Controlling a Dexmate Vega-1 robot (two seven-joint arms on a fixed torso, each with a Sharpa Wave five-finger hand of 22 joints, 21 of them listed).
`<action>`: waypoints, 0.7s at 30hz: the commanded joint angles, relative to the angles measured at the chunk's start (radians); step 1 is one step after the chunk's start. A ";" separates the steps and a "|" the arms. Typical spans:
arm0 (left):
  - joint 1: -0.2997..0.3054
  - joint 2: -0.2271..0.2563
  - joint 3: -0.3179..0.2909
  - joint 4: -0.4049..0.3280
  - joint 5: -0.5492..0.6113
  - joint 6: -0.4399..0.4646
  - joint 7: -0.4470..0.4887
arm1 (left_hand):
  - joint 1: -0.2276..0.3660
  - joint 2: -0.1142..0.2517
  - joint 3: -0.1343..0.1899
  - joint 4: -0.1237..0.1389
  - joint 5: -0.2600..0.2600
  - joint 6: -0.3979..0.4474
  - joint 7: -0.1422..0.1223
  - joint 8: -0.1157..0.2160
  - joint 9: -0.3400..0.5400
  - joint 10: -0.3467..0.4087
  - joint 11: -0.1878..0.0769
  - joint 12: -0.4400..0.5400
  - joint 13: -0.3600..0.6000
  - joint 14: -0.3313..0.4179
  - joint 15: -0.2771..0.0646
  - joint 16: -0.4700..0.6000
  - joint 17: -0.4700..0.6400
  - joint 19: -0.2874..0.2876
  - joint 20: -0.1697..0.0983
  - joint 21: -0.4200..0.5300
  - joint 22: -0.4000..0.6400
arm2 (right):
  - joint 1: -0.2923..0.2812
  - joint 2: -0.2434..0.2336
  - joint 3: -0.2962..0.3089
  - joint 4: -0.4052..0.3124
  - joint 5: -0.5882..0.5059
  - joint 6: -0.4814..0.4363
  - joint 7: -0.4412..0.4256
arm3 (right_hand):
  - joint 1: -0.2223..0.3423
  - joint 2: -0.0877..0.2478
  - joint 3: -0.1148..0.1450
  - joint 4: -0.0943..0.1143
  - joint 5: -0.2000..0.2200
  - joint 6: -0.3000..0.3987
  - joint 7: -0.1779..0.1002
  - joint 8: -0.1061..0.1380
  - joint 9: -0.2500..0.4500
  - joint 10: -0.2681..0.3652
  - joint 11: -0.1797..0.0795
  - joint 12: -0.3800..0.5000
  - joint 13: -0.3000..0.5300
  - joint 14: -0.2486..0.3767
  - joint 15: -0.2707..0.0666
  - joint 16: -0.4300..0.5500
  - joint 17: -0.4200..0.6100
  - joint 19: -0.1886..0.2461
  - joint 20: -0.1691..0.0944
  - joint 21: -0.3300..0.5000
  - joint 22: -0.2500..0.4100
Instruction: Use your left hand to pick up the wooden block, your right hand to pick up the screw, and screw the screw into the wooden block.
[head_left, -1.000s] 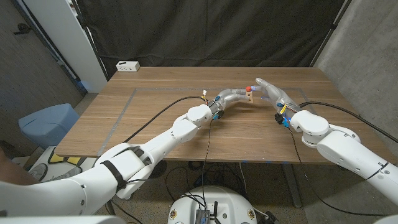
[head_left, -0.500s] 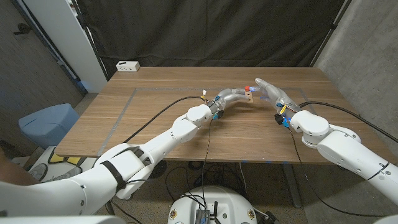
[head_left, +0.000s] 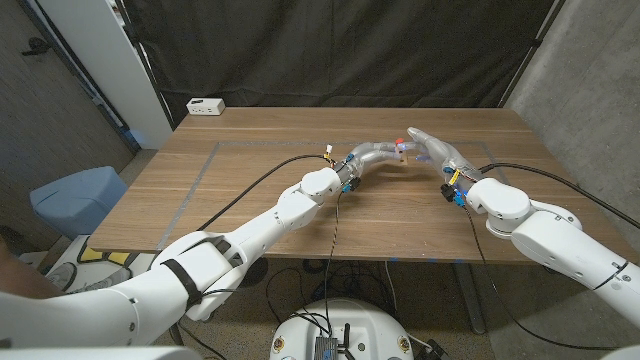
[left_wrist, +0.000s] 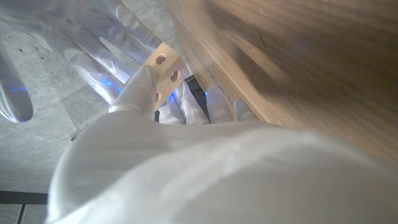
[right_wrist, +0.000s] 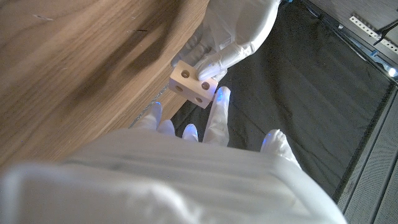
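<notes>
My left hand (head_left: 372, 155) holds the small pale wooden block (head_left: 398, 153) a little above the table's far middle. Its drilled holes show in the left wrist view, block (left_wrist: 163, 67), and in the right wrist view, block (right_wrist: 193, 83), gripped by the left hand (right_wrist: 233, 34). My right hand (head_left: 433, 148) reaches in from the right, fingertips (right_wrist: 219, 99) right at the block. A small red-headed screw (head_left: 401, 141) sits at those fingertips, just above the block, apparently pinched. In both wrist views the hands hide the screw's shaft.
A white power box (head_left: 206, 106) lies at the table's (head_left: 250, 200) far left corner. Black cables trail from both wrists across the wood. A blue bin (head_left: 78, 198) stands on the floor to the left. Black curtains hang behind the table.
My right hand has moved only slightly, keeping the red screw head just above the block. The left hand and block barely moved.
</notes>
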 joint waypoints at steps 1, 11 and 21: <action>0.005 0.004 0.002 -0.013 0.002 0.011 0.005 | -0.063 0.076 0.095 0.090 0.005 0.087 0.077 0.006 0.001 0.012 0.000 0.005 0.004 0.004 0.004 0.004 0.002 0.008 -0.001 0.003 0.006 | -0.025 -0.001 0.019 -0.010 0.006 0.009 -0.017 | 0.007 0.002 0.008 -0.001 0.007 0.020 0.002 0.007 0.003 0.010 0.002 0.010 -0.001 -0.024 -0.001 0.004 -0.001 0.010 0.004 0.008 0.005; 0.008 0.010 0.002 -0.024 0.003 0.015 0.008 | -0.063 0.075 0.095 0.089 0.005 0.087 0.076 0.007 0.001 0.011 0.000 0.004 0.004 0.003 0.005 0.004 0.002 0.008 -0.001 0.003 0.006 | -0.041 0.009 0.036 -0.007 -0.003 0.021 -0.043 | 0.013 0.001 0.013 -0.006 0.007 0.038 0.007 -0.008 0.002 0.039 0.024 0.004 -0.001 0.022 -0.014 0.012 -0.001 0.086 -0.080 0.024 0.004; 0.011 0.015 0.001 -0.032 0.004 0.020 0.010 | -0.063 0.075 0.094 0.089 0.004 0.087 0.077 0.006 0.001 0.011 0.001 0.004 0.004 0.003 0.006 0.004 0.002 0.009 -0.001 0.003 0.006 | -0.029 -0.001 0.036 0.004 -0.012 0.022 -0.022 | 0.014 -0.001 0.016 -0.008 0.006 -0.023 -0.003 -0.040 0.003 0.018 0.025 -0.012 0.000 0.014 -0.012 0.003 0.000 0.081 -0.073 0.013 0.003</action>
